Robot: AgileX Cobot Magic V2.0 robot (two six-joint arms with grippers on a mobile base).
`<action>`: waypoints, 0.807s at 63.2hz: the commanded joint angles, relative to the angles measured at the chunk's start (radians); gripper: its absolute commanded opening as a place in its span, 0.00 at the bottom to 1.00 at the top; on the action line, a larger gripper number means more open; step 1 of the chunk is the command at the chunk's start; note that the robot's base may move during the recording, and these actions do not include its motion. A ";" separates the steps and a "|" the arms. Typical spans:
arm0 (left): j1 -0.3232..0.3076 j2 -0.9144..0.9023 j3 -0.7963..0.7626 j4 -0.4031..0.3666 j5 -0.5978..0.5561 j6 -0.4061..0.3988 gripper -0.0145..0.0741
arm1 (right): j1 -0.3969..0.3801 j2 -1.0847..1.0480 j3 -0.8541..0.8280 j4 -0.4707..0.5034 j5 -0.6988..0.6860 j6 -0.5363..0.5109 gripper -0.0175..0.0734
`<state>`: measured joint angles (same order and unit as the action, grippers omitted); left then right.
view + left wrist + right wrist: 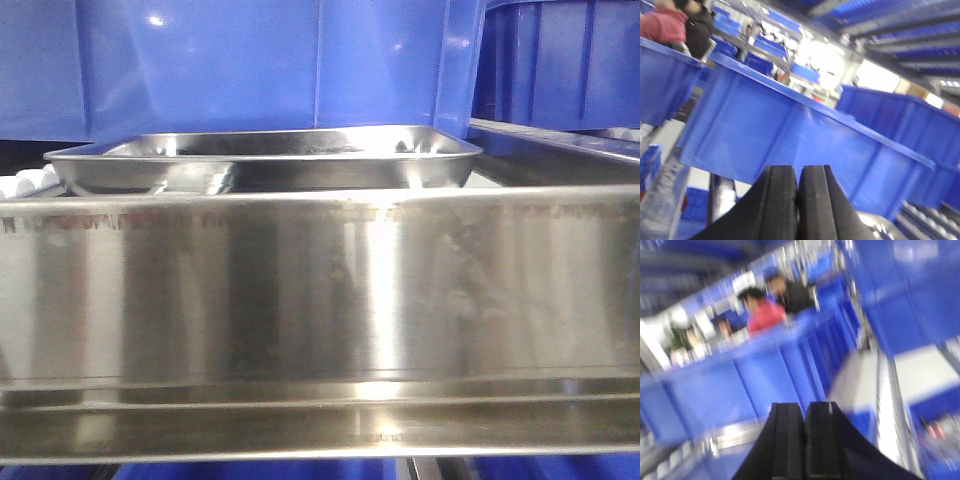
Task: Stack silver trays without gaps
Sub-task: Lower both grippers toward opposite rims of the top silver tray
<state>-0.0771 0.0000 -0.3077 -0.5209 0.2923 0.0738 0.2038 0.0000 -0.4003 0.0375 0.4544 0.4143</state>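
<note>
carrier: steel shelf rail (320, 290) | behind it, ctr: silver tray (265, 160) | bkgd: blue bins (250, 60)

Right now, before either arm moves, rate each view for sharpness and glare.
Front-facing view: sharp enough, the silver tray readable, a bright vertical glare streak on the steel rail. Left wrist view: mildly soft, the left gripper and blue bin clear, background blown out white. Right wrist view: heavy motion blur; only the right gripper is crisp.
</note>
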 commanded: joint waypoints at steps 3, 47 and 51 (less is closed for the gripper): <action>-0.006 0.030 -0.059 -0.049 0.085 -0.005 0.17 | 0.044 0.000 -0.070 -0.053 0.146 -0.017 0.11; -0.045 0.466 -0.393 0.084 0.523 0.007 0.16 | 0.169 0.543 -0.481 -0.072 0.474 -0.102 0.11; -0.050 0.501 -0.393 0.086 0.525 -0.010 0.16 | 0.169 0.602 -0.497 -0.072 0.473 -0.102 0.11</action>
<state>-0.1157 0.4637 -0.6929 -0.4159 0.8223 0.0842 0.3721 0.5344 -0.8727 -0.0199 0.9387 0.3276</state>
